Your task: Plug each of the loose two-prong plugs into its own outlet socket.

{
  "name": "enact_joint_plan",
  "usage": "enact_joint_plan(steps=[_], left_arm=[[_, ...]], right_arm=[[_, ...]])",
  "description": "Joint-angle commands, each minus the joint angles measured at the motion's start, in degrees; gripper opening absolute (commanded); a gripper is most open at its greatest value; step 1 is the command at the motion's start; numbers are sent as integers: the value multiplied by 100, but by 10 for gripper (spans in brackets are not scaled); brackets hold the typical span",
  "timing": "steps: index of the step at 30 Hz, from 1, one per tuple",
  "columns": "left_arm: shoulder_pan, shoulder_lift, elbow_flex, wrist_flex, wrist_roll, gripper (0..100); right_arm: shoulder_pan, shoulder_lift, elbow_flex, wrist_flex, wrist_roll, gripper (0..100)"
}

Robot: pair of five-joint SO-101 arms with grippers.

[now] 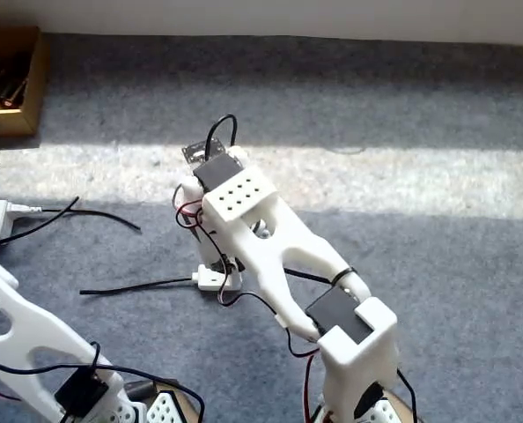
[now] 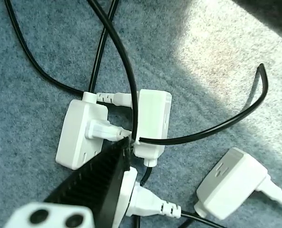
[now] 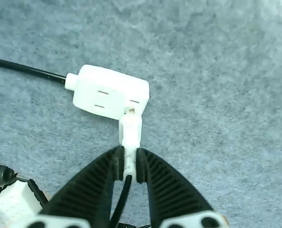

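Grey carpet [image 3: 226, 71]; right tool [image 3: 129, 166] clamps plug [image 3: 130, 130], tip against outlet socket [image 3: 108, 90].

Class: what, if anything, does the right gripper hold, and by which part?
A white plug, pinched at its cord end by the right gripper; its front meets the outlet socket.

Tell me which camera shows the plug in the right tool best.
The right wrist view: the plug sits clamped in the right tool, its tip at the white outlet block. In the high view the arm covers it, leaving part of the block visible. The left wrist view looks at other plugs and sockets.
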Motion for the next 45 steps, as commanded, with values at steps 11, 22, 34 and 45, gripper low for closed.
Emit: enact_joint_plan(steps=[11,22,34,45], left_arm=[[31,-92,-295,-26,-44,668],[40,-92,-295,-26,-44,668],[31,-92,-295,-26,-44,668],[31,-92,-286,-26,-44,668]], right_arm=[[479,-22,-242,110,9,5],[242,-92,-286,110,-9,5],[66,-593,-382,233,-88,5],[75,31,-277,215,-105,5]])
